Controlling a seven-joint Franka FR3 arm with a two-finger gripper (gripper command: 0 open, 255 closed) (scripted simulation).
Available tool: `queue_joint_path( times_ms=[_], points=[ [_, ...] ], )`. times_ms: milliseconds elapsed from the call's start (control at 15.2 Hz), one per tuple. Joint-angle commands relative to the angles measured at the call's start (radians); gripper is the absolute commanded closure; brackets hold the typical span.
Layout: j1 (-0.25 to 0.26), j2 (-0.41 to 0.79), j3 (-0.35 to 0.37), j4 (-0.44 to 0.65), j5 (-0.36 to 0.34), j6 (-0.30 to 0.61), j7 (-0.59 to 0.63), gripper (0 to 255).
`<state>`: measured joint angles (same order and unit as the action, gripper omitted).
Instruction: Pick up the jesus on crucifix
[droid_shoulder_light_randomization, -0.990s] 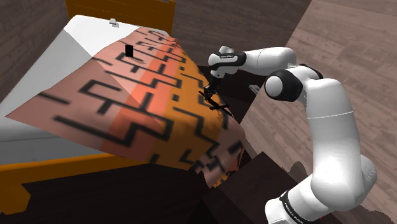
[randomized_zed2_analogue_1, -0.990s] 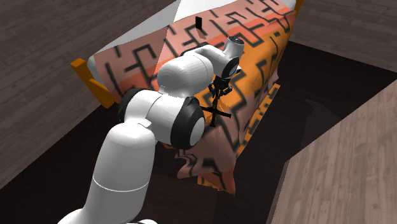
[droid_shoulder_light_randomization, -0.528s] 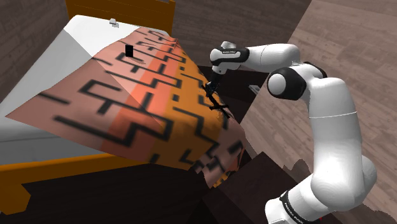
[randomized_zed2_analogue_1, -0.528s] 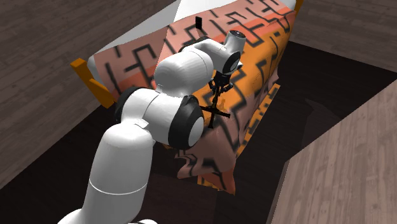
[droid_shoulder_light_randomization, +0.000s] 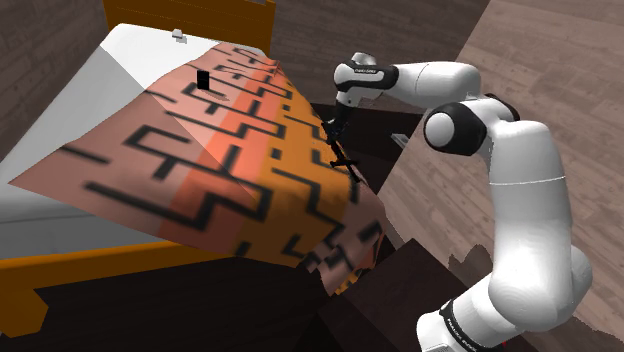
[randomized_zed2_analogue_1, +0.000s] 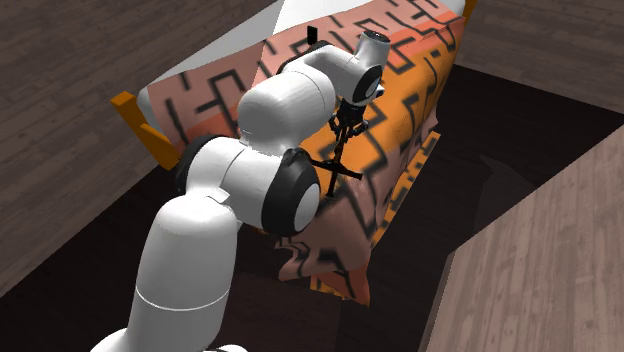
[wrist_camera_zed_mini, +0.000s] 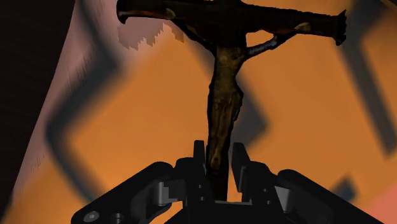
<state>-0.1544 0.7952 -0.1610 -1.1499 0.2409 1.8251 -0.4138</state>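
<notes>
The gripper (wrist_camera_zed_mini: 218, 156) pinches the foot of the crucifix (wrist_camera_zed_mini: 224, 95), which hangs close over the blanket's (droid_shoulder_light_randomization: 230, 130) orange edge, so the lift seems the step in hand, and the next move calls for a steady rise without loosening the pinch.

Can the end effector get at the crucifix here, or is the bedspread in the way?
Looks like yes: the end effector is shut on the crucifix at its lower shaft, and the bedspread lies behind it, not between.

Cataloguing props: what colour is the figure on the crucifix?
Dark bronze-brown crucifix figure; wrist view shows it best.
</notes>
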Motion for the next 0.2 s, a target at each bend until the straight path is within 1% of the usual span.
queue_joint_path(
  times_ms=[0, 132],
  points=[
    [0.0, -0.014, -0.001, 0.005, -0.002, -0.019, 0.002, 255],
    [0.0, -0.015, -0.001, 0.006, -0.002, -0.021, 0.003, 255]
  ],
)
